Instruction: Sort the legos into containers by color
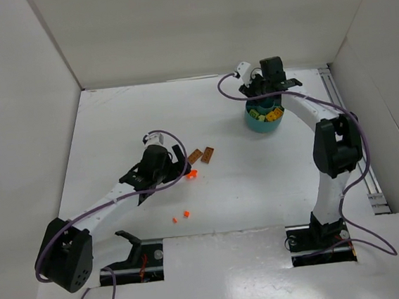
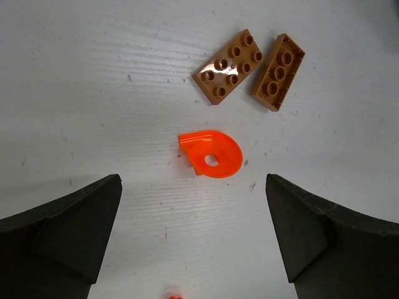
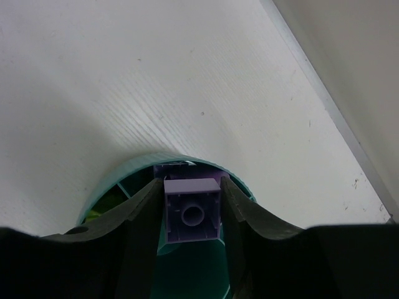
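My right gripper (image 3: 191,182) hangs directly over the teal dish (image 1: 259,125). Its jaws are partly closed, pinching a lavender brick (image 3: 192,215) by two opposite sides (whether the brick touches the dish I cannot tell). Inside the dish I can make out a yellow-orange brick (image 1: 274,114) and a green brick (image 1: 261,116).

Well left of the dish, toward the arm bases, my left gripper (image 2: 193,187) has its jaws spread wide and holds nothing. An orange rounded piece (image 2: 212,156) lies on the table (image 2: 93,93) between them. Two brown plates (image 2: 227,66) lie side by side on the dish side of that piece. Two tiny orange bits (image 1: 186,213) lie farther from the dish.
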Robot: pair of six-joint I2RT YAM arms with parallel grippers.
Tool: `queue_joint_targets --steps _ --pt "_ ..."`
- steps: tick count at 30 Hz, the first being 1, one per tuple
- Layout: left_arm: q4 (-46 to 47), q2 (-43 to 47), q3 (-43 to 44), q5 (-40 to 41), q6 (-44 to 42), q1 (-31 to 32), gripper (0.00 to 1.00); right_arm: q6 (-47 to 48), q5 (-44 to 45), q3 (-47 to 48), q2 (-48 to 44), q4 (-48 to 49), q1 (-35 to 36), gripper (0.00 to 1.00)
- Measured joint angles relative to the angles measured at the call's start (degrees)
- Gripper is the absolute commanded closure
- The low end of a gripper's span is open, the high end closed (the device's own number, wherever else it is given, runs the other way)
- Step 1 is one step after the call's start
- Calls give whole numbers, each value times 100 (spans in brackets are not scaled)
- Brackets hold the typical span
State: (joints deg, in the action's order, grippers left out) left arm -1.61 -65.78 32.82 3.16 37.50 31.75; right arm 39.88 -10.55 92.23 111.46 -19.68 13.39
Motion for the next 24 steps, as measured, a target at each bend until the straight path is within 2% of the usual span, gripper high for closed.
queue_joint_targets --steps 7,13,17,21,24 --pt "4 11 0 20 -4 0 0 42 -96 0 35 -2 -20 44" --pt "-4 243 0 28 -4 0 0 42 -157 0 66 -44 -20 44" --pt "-37 459 0 35 2 0 0 52 -190 -4 17 -48 -2 40" --pt "-140 597 0 37 48 0 0 87 -157 -76 -372 -48 155 39" --pt "-258 608 0 37 109 0 0 37 -127 -422 -1019 76 411 38"
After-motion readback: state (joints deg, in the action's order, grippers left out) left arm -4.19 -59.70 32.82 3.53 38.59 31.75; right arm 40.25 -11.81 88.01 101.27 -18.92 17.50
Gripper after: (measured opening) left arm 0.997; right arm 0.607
